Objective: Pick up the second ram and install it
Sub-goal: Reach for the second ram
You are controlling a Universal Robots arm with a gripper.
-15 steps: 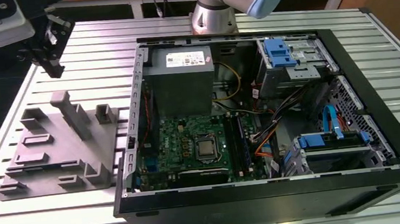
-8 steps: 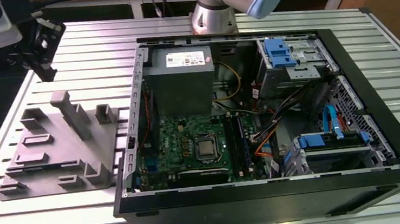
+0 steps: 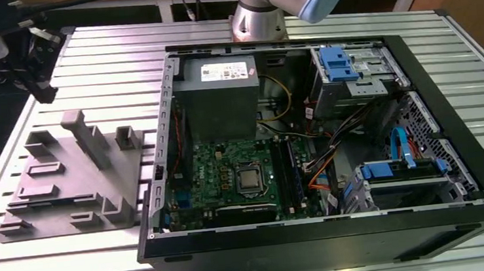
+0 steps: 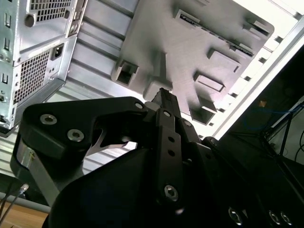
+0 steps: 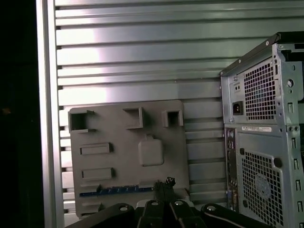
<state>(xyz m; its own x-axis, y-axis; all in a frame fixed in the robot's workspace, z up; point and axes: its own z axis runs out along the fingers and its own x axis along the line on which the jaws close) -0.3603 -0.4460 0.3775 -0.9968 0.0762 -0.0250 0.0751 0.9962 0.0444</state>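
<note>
In the exterior view, the arm (image 3: 266,2) rises from the far edge of the desk (image 3: 103,49), behind the open computer case (image 3: 321,240). Its silver link goes up to a joint with a blue cap. In both wrist views, the claw (image 5: 166,186) is raised above the desk and points down toward the grey holder tray (image 5: 123,142). It is apart from the tray and touches nothing. The claw's two black fingers are pressed together, and nothing is between them. In the second wrist view, the claw (image 4: 164,95) ends in one narrow tip, and the tray (image 4: 190,52) is seen beyond it. The second ram (image 5: 114,190) is in the holder tray. In the first wrist view it shows as a long, thin, dark-blue strip lying in a slot. This slot is on the side of the tray that is away from the three upright brackets. In that view the claw tips appear just beside one end of the strip. The rear of the case (image 5: 266,142), with its vent grilles, stands next to the tray. In the exterior view, the tray (image 3: 62,184) lies on the desk at the exterior view's left of the case. Inside the case are the grey power supply (image 3: 217,105) and the green motherboard (image 3: 228,176).
</note>
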